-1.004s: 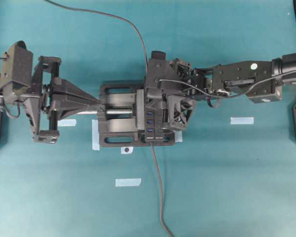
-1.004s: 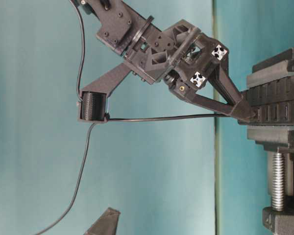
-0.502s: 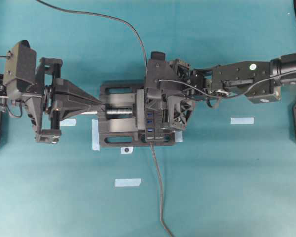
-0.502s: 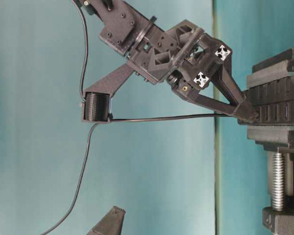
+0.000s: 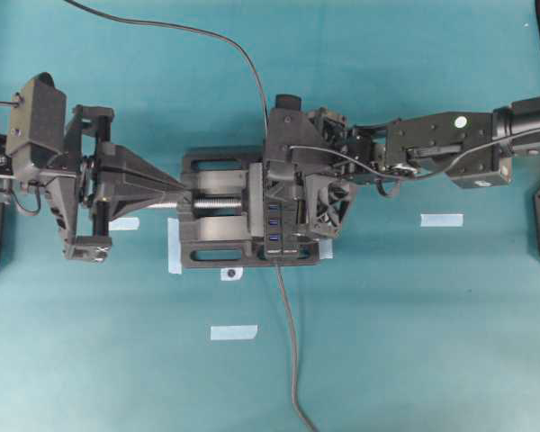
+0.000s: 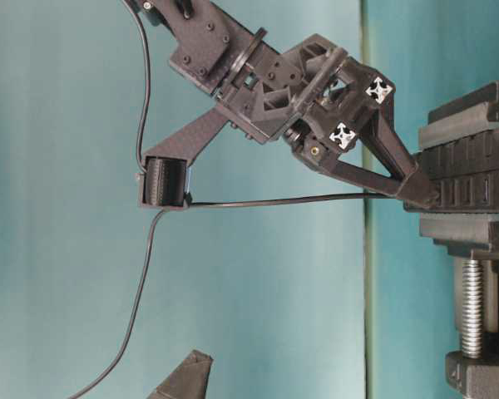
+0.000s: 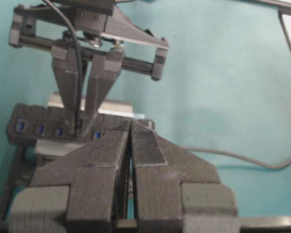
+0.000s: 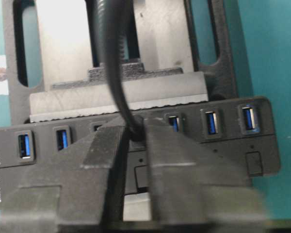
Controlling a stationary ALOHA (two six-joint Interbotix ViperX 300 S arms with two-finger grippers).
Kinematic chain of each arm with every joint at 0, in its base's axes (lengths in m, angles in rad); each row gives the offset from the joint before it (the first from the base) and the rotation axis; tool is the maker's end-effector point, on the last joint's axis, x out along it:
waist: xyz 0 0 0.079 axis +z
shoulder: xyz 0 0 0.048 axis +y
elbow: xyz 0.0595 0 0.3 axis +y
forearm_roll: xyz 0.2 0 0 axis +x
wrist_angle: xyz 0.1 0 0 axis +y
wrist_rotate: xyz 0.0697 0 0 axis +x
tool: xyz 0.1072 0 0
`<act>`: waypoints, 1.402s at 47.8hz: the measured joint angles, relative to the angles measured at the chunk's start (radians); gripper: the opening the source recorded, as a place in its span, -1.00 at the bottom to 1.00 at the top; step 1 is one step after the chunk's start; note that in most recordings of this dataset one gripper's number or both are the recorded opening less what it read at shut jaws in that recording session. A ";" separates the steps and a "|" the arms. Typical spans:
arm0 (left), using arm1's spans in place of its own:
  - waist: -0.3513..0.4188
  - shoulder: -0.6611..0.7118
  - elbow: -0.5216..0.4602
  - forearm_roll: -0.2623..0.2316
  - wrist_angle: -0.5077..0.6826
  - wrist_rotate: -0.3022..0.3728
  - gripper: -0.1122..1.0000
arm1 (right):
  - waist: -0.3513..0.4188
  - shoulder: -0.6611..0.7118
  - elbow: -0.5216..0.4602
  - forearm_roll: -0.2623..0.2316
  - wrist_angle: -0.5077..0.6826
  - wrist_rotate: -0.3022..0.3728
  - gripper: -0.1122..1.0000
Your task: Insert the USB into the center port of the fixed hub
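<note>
Now the right gripper [image 8: 135, 138] has its jaws loosely around the USB [image 8: 134, 132], which stands straight into the center port [image 8: 136, 124] of the fixed hub [image 8: 223, 141], while the left jaws press together.

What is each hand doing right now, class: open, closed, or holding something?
Left hand: closed, holding nothing.
Right hand: around the USB at the fixed hub; grip cannot be told.

Black vise [image 5: 218, 232] with silver screw [image 5: 218, 205], standing on teal worktop [image 5: 414, 342]. Pale tape strips on worktop: one right [image 5: 441, 220], one below vise [image 5: 233, 332].
</note>
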 measured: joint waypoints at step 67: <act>0.005 -0.003 0.028 0.000 0.000 0.003 -0.80 | -0.006 -0.179 0.107 -0.005 -0.078 0.000 0.58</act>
